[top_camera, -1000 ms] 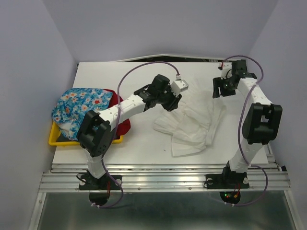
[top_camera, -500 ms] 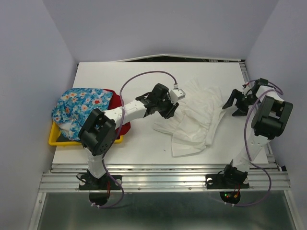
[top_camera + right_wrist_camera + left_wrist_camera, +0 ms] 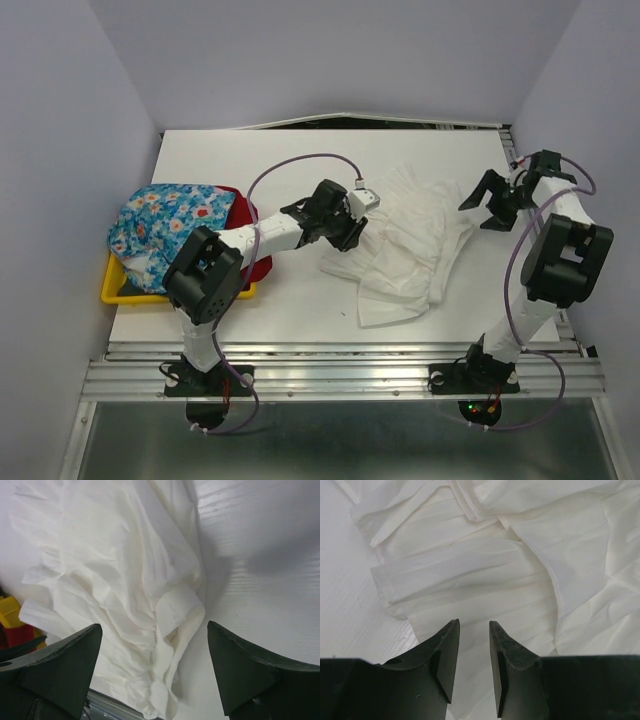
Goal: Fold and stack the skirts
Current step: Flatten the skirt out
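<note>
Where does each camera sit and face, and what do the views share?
Top external: above and behind the bases, looking down at the table; both arms, left gripper and right gripper show.
Left wrist: on that wrist, looks down past its narrowly parted fingers at the pleated white skirt.
Right wrist: on that wrist, looks between its wide-open fingers at the skirt's bunched edge.
Shared: all three see the white skirt.
</note>
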`<state>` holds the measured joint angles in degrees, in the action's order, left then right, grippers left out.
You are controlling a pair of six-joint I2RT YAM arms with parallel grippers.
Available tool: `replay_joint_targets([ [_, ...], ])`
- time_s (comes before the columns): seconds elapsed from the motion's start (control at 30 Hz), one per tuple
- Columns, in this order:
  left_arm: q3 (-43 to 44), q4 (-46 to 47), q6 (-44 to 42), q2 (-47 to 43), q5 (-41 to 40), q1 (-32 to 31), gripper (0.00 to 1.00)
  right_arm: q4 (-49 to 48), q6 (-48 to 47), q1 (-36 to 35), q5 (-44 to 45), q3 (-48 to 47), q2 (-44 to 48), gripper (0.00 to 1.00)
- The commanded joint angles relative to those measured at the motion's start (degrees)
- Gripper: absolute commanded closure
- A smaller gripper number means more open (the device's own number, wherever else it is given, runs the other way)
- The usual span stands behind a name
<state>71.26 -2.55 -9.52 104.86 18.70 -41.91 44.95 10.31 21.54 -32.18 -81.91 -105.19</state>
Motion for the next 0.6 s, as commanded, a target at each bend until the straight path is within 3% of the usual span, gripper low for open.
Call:
replay_joint_targets([
  [0.0,1.2,1.1,0.7,-2.8,-0.4,0.2,0.59,-1.4,2.6,-1.5,9.8,1.5,-4.8,0.11],
  [0.13,1.1,1.0,0.8,-4.1,-0.5,0.7,0.59,-3.1,3.0,-2.0,11.8,1.8,-7.9,0.12],
  [0.23,0.8,0.8,1.0,-4.3,-0.4,1.0,0.59,-6.2,2.5,-2.6,5.9,2.2,-8.2,0.22],
  [0.3,0.5,0.7,1.2,-4.2,-0.2,1.2,0.59,-7.8,1.4,-3.2,2.2,2.0,-9.4,0.35],
  [0.4,0.0,0.6,2.0,-4.3,1.3,2.2,0.59,-8.8,-3.0,-4.7,-8.2,0.0,-12.6,0.53],
  [0.43,-0.2,0.5,2.6,-4.6,2.0,2.6,0.59,-6.7,-6.2,-5.2,-15.3,-1.5,-14.1,0.59],
  [0.5,-0.8,0.5,3.0,-4.9,6.1,4.5,0.60,-5.5,-9.8,-6.4,-21.5,-6.6,-18.5,0.65],
  [0.57,-1.7,1.1,3.6,-6.0,8.8,5.9,0.62,-0.3,-17.0,-8.5,-33.1,-11.8,-22.4,0.74],
])
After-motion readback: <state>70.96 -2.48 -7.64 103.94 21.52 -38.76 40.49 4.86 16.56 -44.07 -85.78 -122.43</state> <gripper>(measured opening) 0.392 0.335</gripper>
